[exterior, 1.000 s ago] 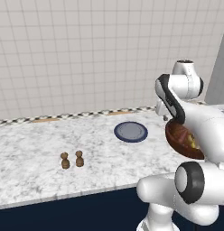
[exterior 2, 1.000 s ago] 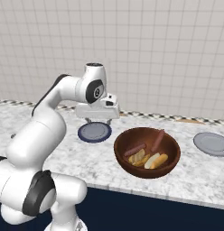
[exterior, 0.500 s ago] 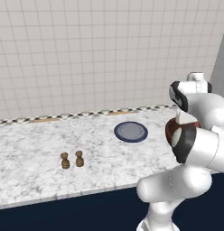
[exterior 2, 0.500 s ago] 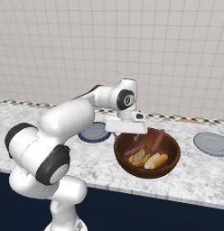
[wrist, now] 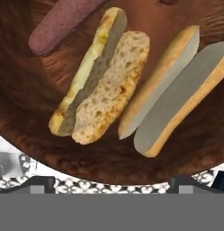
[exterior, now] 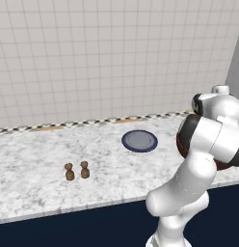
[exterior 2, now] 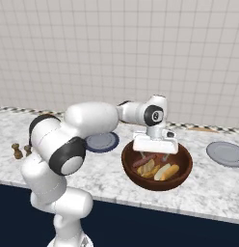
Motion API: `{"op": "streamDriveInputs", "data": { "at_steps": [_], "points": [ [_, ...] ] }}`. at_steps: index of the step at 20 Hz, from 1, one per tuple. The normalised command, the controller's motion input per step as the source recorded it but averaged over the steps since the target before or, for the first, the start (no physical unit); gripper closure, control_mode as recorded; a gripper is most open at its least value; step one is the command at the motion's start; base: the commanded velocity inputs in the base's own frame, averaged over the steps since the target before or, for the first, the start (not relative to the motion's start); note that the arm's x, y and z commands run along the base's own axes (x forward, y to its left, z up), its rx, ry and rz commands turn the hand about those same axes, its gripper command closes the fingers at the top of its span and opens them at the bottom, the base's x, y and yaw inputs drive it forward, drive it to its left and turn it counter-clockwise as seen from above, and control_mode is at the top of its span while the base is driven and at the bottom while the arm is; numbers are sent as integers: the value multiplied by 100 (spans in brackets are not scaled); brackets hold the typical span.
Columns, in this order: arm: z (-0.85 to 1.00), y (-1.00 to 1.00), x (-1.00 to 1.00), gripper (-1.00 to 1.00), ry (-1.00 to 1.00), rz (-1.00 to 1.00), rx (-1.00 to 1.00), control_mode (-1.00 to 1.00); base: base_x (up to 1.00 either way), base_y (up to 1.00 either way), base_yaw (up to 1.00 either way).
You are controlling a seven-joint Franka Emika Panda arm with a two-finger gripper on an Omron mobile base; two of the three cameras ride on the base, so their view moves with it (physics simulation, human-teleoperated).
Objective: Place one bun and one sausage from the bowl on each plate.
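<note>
The gripper [exterior 2: 154,153] hangs released over the round, grainy wooden bowl [exterior 2: 181,172]. Inside the bowl lie two long split buns [wrist: 170,94], crusty and pale-cut, beside a smooth reddish sausage [wrist: 59,23].

Bright, even rendered light; soft shadows, no blur.

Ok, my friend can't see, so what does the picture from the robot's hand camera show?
Looking straight down into a brown wooden bowl: two split buns, one toasted and crumbly, one smooth and golden, lie side by side, with a reddish sausage above them. The open claw's dark tips poke up at the bottom.
</note>
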Motion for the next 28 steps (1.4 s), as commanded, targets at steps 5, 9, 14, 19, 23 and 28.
{"op": "streamDriveInputs", "data": {
  "at_steps": [5,9,14,19,23,28],
  "points": [
    [-24,12,-4,-100,2,5,2,-100,0,0,0],
    [-4,49,-3,-100,-1,12,5,-100,0,0,0],
    [-45,5,1,-100,0,4,5,-100,0,0,0],
    [-1,-6,15,-100,0,1,19,-100,0,0,0],
    [-4,-2,0,-100,1,4,14,-100,0,0,0],
    [-8,0,-3,-100,0,1,9,-100,0,0,0]
  ]
}}
